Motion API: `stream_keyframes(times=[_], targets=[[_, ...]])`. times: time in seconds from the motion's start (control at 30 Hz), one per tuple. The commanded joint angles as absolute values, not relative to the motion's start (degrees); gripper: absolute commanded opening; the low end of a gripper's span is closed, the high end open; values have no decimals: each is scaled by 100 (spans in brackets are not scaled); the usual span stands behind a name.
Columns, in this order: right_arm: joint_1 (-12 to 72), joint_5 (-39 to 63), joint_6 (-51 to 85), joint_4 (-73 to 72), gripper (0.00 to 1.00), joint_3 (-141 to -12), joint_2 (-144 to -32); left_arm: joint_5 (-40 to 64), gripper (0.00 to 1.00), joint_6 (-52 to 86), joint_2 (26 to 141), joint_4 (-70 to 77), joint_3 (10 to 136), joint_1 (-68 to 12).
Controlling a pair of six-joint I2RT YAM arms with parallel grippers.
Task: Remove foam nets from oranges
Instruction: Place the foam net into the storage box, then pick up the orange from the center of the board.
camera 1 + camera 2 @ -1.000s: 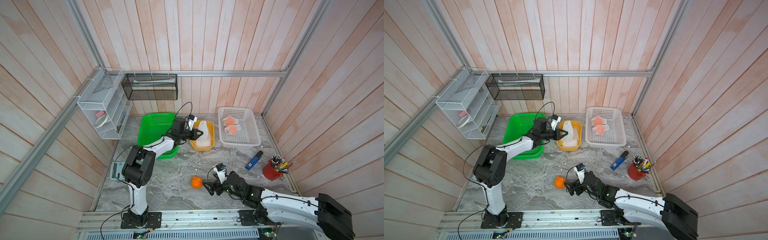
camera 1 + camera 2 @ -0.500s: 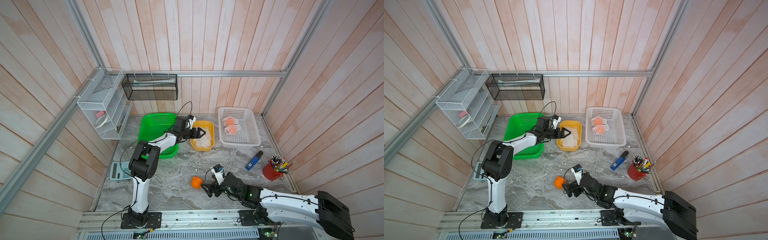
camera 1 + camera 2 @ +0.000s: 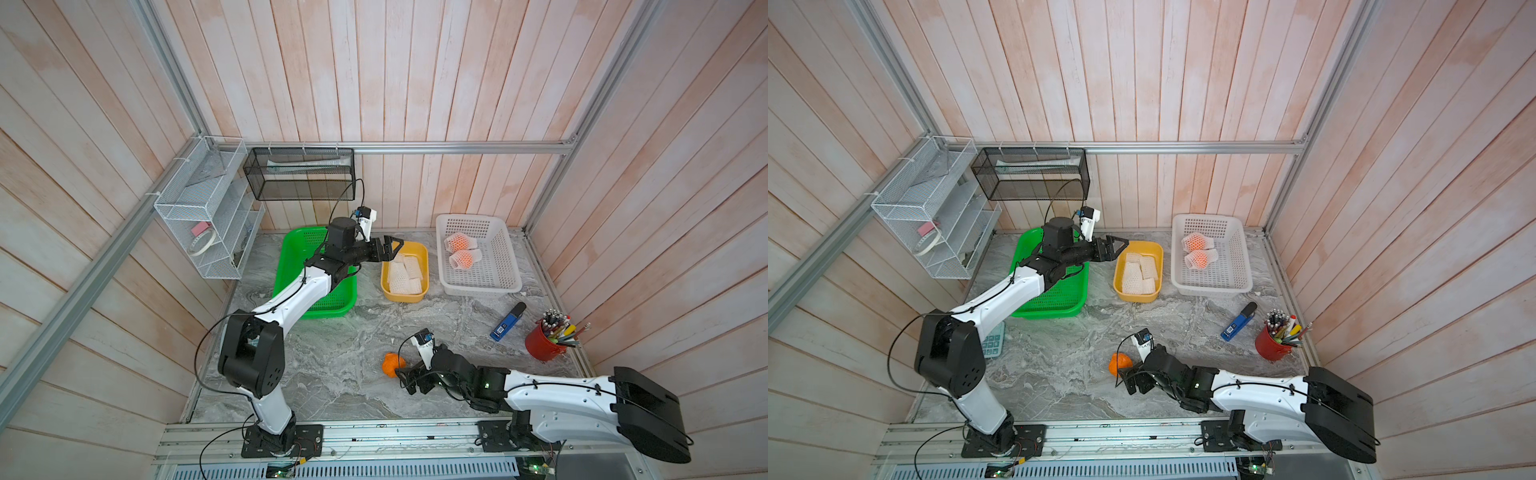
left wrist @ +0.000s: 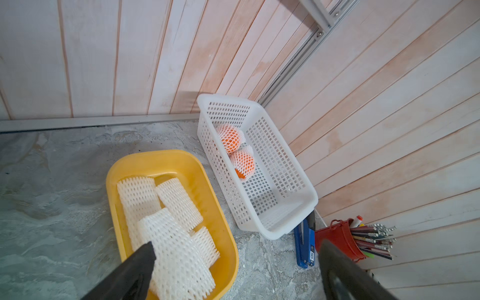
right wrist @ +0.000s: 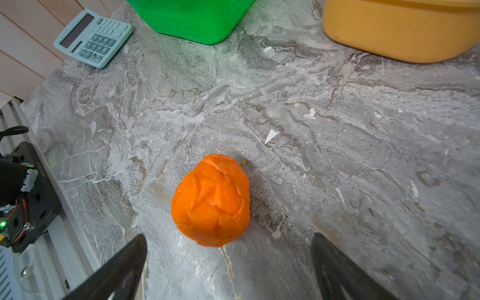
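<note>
So: green basket (image 3: 320, 286) sits at the bench's far-left corner, nothing visible in it; probably where bare fruit is meant to go. Left gripper (image 3: 390, 246) hangs over the far end of the yellow tub (image 3: 422, 253), jaws spread, holding nothing. Flattened foam nets (image 4: 166, 215) lie stacked in that tub, so the tub is the discard bin and this arm looks done with its drop. Bare orange (image 5: 211, 200) rests on the bench near the front edge, about mid-width, skin creased, no net on it. Right gripper (image 3: 409, 376) sits just beside it, jaws wide and not touching, lined up for a pick. White basket (image 3: 505, 266) in the far-right corner has two netted oranges (image 3: 459, 249) side by side at its far end, waiting their turn. Roughly a third through, I'd say.
</note>
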State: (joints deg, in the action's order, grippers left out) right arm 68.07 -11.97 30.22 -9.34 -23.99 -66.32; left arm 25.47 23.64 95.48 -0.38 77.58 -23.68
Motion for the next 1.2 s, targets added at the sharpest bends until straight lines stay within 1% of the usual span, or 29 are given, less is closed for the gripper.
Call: stream_keyframes(times=[0.0, 0.1, 0.3, 0.57, 0.7, 0.93, 1.07, 1.1, 1.17], targets=[[6869, -1216, 3065, -927, 98, -2621, -6798, 2118, 100, 2051, 8616, 436, 7220, -2370], [6882, -1098, 3094, -1092, 98, -2683, -6968, 1872, 100, 1851, 7708, 410, 6676, -2383], [6882, -959, 2989, -1172, 98, -2955, -7578, 1464, 100, 1579, 6116, -134, 5656, -2471], [6828, -1084, 2971, -1083, 98, -3216, -8112, 721, 100, 1450, 4805, -1122, 4953, -3106], [6744, -1100, 3001, -1087, 96, -3250, -8326, 508, 100, 1603, 4219, -1474, 4654, -3223], [6689, -1204, 3083, -1083, 85, -3305, -8486, 53, 100, 1590, 3415, -2229, 4466, -3225], [6678, -1160, 3059, -1124, 74, -3348, -8559, -180, 100, 1483, 3089, -2617, 4439, -3226], [6674, -1171, 3059, -1099, 72, -3372, -8569, -245, 100, 1474, 3018, -2687, 4438, -3226], [6674, -1229, 3050, -966, 72, -3462, -8557, -369, 100, 1429, 2874, -2838, 4463, -3225]])
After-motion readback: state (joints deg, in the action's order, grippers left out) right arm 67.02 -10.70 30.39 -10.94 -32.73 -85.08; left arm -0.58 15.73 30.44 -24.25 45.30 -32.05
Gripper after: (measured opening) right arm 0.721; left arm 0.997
